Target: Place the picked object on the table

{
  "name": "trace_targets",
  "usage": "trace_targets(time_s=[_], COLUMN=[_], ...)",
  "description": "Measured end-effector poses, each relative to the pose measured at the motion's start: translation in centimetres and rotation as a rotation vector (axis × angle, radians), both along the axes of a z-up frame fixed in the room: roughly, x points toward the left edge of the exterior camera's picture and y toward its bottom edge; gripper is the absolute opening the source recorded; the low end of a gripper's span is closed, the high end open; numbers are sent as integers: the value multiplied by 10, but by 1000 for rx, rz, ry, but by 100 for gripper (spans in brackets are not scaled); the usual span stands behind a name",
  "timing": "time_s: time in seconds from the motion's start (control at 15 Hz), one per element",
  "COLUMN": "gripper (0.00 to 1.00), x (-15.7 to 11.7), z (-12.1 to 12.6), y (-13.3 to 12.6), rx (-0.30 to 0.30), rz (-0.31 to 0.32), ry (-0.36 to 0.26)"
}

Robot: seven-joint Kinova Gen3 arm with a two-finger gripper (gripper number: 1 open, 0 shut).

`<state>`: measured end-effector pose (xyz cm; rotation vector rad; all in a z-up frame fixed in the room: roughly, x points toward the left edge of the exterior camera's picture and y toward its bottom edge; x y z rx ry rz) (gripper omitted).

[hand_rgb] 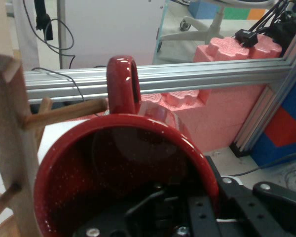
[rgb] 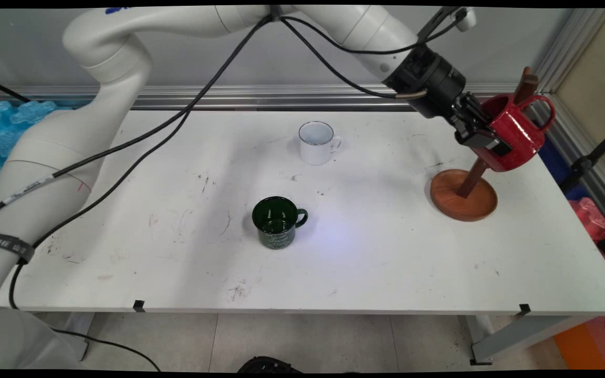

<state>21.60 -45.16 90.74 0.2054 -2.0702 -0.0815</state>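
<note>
My gripper (rgb: 486,137) is shut on the rim of a red mug (rgb: 515,137), one finger inside and one outside, holding it tilted in the air at the table's right. The mug hangs beside the upright post of a wooden mug tree (rgb: 462,194), above its round base. In the hand view the red mug (hand_rgb: 123,163) fills the lower frame, its handle (hand_rgb: 122,85) pointing up. The handle sits right next to a wooden peg (hand_rgb: 64,113) that sticks out from the post (hand_rgb: 10,148). I cannot tell whether the peg passes through the handle.
A white mug (rgb: 317,142) stands at the table's middle back. A dark green mug (rgb: 277,221) stands nearer the front centre. Black cables hang from the arm over the table's left half. An aluminium frame rail (rgb: 570,63) runs close behind the mug tree.
</note>
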Motion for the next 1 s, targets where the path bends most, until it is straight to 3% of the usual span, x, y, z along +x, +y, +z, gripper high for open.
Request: trace_targets(time_s=[0.4, 1.0], gripper=[0, 0], x=[14, 61], z=[25, 59], y=[21, 69], rx=[-22, -69], rz=[7, 77], ry=[-28, -151])
